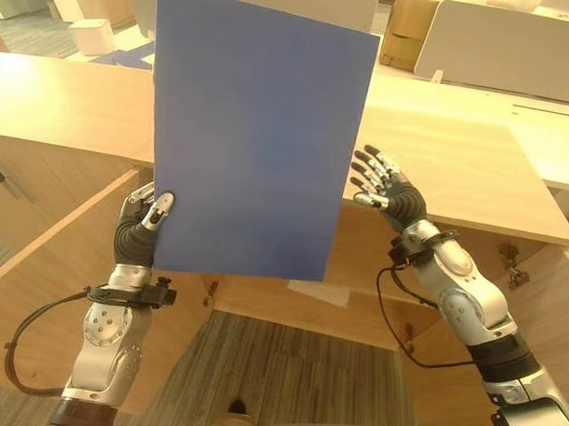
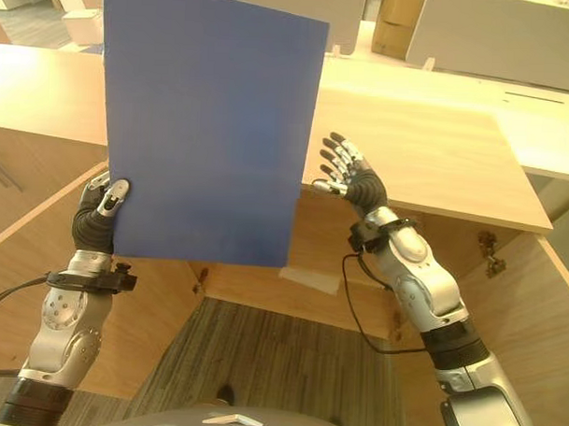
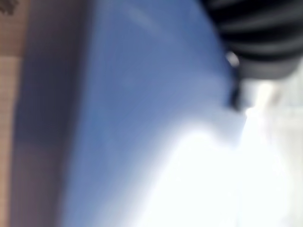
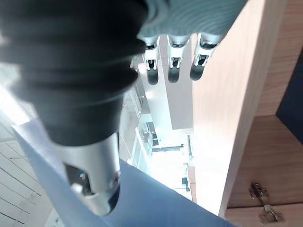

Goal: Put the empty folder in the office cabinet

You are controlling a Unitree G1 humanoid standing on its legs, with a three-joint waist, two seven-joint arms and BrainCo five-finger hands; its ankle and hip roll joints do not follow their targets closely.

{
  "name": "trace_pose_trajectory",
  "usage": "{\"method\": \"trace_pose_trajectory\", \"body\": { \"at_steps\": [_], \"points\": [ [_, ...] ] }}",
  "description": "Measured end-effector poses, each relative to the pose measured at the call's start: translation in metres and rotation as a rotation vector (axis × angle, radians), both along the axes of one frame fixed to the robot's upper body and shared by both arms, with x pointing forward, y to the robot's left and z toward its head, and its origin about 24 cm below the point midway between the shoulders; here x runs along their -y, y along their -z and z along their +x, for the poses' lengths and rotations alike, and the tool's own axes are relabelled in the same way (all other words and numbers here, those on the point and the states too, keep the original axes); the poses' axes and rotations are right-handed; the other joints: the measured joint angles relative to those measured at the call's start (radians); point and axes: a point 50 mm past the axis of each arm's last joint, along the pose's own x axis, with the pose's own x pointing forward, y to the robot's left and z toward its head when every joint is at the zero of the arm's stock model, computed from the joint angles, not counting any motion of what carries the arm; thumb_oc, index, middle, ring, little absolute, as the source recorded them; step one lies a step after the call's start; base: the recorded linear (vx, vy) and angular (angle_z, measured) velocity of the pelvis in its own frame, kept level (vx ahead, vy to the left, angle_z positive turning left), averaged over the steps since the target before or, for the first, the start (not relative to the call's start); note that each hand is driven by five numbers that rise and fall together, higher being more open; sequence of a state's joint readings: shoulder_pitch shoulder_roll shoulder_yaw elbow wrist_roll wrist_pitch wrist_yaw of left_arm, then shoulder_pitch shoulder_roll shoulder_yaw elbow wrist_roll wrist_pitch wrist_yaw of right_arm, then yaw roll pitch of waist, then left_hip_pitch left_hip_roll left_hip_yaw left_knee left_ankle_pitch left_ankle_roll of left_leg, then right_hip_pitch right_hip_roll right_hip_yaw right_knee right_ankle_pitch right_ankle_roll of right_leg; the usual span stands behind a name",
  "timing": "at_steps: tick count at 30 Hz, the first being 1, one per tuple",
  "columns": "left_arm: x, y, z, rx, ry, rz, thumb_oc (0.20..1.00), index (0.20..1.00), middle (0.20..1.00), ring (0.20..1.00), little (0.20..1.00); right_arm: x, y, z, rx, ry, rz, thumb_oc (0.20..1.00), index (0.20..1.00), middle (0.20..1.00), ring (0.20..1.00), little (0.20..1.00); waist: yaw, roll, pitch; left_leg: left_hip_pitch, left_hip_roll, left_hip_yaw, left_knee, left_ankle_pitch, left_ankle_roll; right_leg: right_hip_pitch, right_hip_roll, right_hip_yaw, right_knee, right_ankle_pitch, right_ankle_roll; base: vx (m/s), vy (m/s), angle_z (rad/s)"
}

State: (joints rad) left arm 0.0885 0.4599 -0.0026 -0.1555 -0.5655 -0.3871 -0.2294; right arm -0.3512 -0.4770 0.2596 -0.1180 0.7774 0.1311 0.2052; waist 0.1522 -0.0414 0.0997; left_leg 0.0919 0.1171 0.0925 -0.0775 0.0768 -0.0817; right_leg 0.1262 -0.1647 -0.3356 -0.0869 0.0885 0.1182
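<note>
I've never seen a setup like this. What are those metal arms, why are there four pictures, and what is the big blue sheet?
These are the two arms of a humanoid robot, each ending in a hand with silver fingers. The two wide pictures come from cameras in its head, looking down; the other two come from cameras on its wrists, very close up. The blue sheet is a folder, held upright in front of the robot. Its left hand pinches the folder's lower corner. Its right hand is open beside the folder's other edge, fingers spread. Behind is a wooden cabinet with its doors swung open. On its top I can see nothing lying.
</note>
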Motion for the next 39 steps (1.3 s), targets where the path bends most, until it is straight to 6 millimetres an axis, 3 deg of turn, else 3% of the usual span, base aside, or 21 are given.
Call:
{"method": "trace_pose_trajectory", "body": {
  "at_steps": [11,19,26,27,28,29,30,34,36,39],
  "points": [
    [0.001,0.002,0.001,-0.023,0.007,0.003,0.2,0.2,0.2,0.2,0.2,-0.022,-0.012,-0.001,-0.026,-0.129,0.018,1.0,1.0,1.0,1.0,1.0,0.0,-0.01,0.005,0.0,0.0,0.0,0.0,0.001,0.0,0.0,0.0,-0.001,0.0,0.0,0.0,0.0,0.0,0.0],
    [0.01,0.007,0.002,-0.054,0.044,0.0,0.2,0.2,0.2,0.2,0.2,-0.036,-0.039,0.004,0.037,-0.16,0.028,1.0,1.0,1.0,1.0,1.0,0.001,-0.01,0.005,0.001,0.0,0.001,0.0,0.001,0.0,0.0,0.0,0.001,0.0,0.001,0.0,0.0,0.0,0.0],
    [0.01,0.009,0.003,-0.068,0.048,-0.012,0.2,0.2,0.2,0.2,0.2,-0.041,-0.038,0.005,-0.005,-0.146,0.044,1.0,1.0,1.0,1.0,1.0,0.004,-0.01,0.005,0.002,0.0,0.001,0.001,0.001,0.0,0.001,0.0,0.001,0.0,0.001,0.0,0.0,0.0,0.0],
    [0.012,0.011,0.003,-0.087,0.055,-0.019,0.2,0.2,0.2,0.2,0.2,-0.043,-0.038,0.005,-0.013,-0.135,0.056,0.542,0.542,0.542,0.542,0.542,0.004,-0.01,0.005,0.002,0.0,0.001,0.001,0.001,0.0,0.001,0.0,0.001,0.0,0.001,0.0,0.0,0.0,0.0],
    [0.013,0.013,0.004,-0.097,0.058,-0.021,0.2,0.2,0.2,0.2,0.2,-0.045,-0.038,0.005,-0.018,-0.127,0.065,0.285,0.285,0.285,0.285,0.285,0.005,-0.009,0.006,0.002,0.0,0.002,0.001,0.001,0.0,0.001,0.0,0.001,0.0,0.001,0.0,0.0,0.0,0.0],
    [0.013,0.013,0.004,-0.097,0.058,-0.021,0.2,0.2,0.2,0.2,0.2,-0.045,-0.038,0.005,-0.018,-0.127,0.065,0.285,0.285,0.285,0.285,0.285,0.005,-0.009,0.006,0.002,0.0,0.002,0.001,0.001,0.0,0.001,0.0,0.001,0.0,0.001,0.0,0.0,0.0,0.0],
    [0.013,0.017,0.005,-0.111,0.06,-0.023,0.2,0.2,0.2,0.2,0.2,-0.045,-0.037,0.006,-0.025,-0.118,0.069,0.2,0.2,0.2,0.2,0.2,0.008,-0.01,0.005,0.003,0.0,0.002,0.001,0.001,0.0,0.001,0.0,0.001,0.0,0.001,0.0,0.0,0.0,0.0],
    [0.016,0.02,0.005,-0.127,0.063,-0.025,0.2,0.2,0.2,0.2,0.2,-0.045,-0.035,0.008,-0.041,-0.097,0.068,0.2,0.2,0.2,0.2,0.2,0.018,-0.009,0.006,0.003,0.0,0.001,0.001,0.002,0.0,0.002,0.001,0.001,0.0,0.001,0.0,0.0,0.0,0.0],
    [0.017,0.021,0.006,-0.135,0.052,-0.031,1.0,1.0,1.0,1.0,1.0,-0.046,-0.035,0.008,-0.033,-0.095,0.058,0.2,0.2,0.2,0.2,0.2,0.02,-0.009,0.006,0.003,0.0,0.001,0.001,0.002,0.0,0.002,0.0,0.001,0.0,0.001,0.0,0.0,0.0,0.0],
    [0.017,0.024,0.006,-0.152,0.002,-0.051,1.0,1.0,1.0,1.0,1.0,-0.043,-0.034,0.009,0.02,-0.058,0.001,0.2,0.2,0.2,0.2,0.2,0.016,-0.01,0.005,0.003,0.0,0.001,0.001,0.002,0.0,0.002,0.001,0.002,0.0,0.001,0.0,0.0,0.0,0.0]
  ]
}}
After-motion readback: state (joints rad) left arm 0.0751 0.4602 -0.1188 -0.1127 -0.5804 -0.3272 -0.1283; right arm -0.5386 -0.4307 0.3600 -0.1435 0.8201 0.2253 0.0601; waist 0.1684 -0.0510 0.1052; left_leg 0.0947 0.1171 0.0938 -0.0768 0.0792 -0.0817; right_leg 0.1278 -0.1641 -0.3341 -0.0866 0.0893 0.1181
